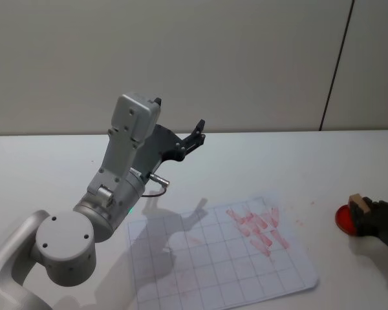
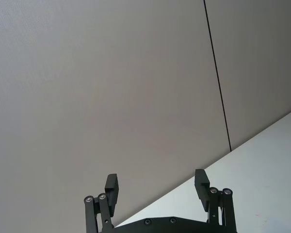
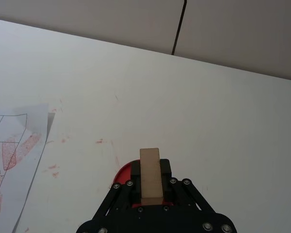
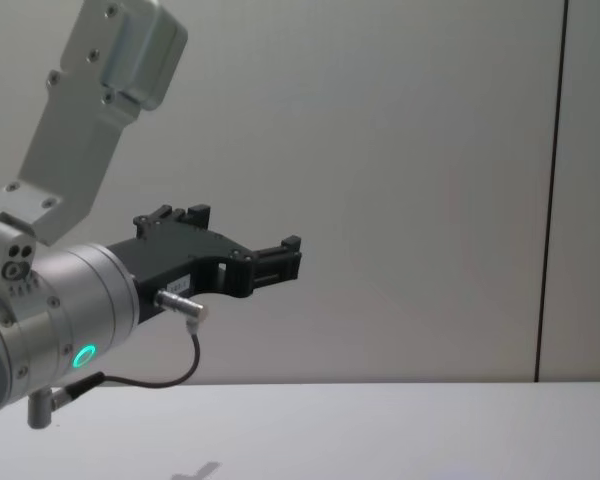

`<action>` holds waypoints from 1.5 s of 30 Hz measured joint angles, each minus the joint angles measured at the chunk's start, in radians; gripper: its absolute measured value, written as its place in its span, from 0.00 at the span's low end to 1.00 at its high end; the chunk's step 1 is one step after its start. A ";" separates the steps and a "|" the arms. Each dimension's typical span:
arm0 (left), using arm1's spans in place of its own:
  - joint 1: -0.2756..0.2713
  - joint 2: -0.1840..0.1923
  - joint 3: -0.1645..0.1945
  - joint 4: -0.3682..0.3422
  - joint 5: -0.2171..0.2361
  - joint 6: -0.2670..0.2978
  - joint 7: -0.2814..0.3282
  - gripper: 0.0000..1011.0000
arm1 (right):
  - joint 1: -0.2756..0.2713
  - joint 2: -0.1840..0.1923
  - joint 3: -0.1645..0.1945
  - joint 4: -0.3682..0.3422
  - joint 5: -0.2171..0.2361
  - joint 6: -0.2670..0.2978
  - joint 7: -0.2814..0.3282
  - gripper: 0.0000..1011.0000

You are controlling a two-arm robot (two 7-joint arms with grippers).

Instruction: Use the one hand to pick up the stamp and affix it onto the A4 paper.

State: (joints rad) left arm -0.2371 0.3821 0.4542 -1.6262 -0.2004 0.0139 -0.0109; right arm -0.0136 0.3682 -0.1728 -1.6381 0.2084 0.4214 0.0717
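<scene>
The stamp [image 3: 150, 177], a light-brown wooden block, stands upright between the fingers of my right gripper [image 3: 150, 168], which is shut on it. In the head view the stamp [image 1: 357, 204] and right gripper [image 1: 370, 214] are at the table's right edge, at the rim of a round red ink pad [image 1: 343, 218]. I cannot tell whether the stamp touches the pad. The A4 paper [image 1: 200, 265], a white sheet with a printed grid and several red stamp marks [image 1: 258, 229], lies left of the pad. My left gripper [image 2: 157, 187] is open and raised in the air, holding nothing.
The left arm, with a glowing green ring [image 4: 83, 356], rises over the paper's left part and casts a shadow on it. Red ink smudges [image 3: 101, 141] mark the table between the paper's edge [image 3: 36, 141] and the red ink pad [image 3: 125, 173].
</scene>
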 joint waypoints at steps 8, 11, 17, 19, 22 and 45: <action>0.000 0.000 0.000 0.000 0.000 0.000 0.000 0.99 | 0.003 -0.005 0.000 0.007 0.002 -0.002 0.006 0.21; 0.000 0.000 0.000 0.000 0.000 0.000 0.000 0.99 | 0.004 -0.007 0.002 0.015 0.010 0.000 0.007 0.22; 0.000 0.000 0.000 0.000 0.000 0.000 0.000 0.99 | 0.006 -0.012 0.005 0.026 0.027 0.009 0.011 0.21; 0.000 0.000 0.000 0.000 0.000 0.000 0.000 0.99 | 0.007 -0.014 0.006 0.032 0.036 0.014 0.012 0.21; 0.000 0.000 0.000 0.000 0.000 0.000 0.000 0.99 | 0.008 -0.016 0.009 0.037 0.048 0.020 0.013 0.22; 0.000 0.000 0.000 0.000 0.000 0.000 0.000 0.99 | 0.010 -0.019 0.021 -0.004 0.089 0.031 0.017 0.21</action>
State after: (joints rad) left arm -0.2372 0.3821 0.4542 -1.6262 -0.2004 0.0139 -0.0109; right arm -0.0040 0.3491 -0.1521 -1.6423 0.2971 0.4522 0.0890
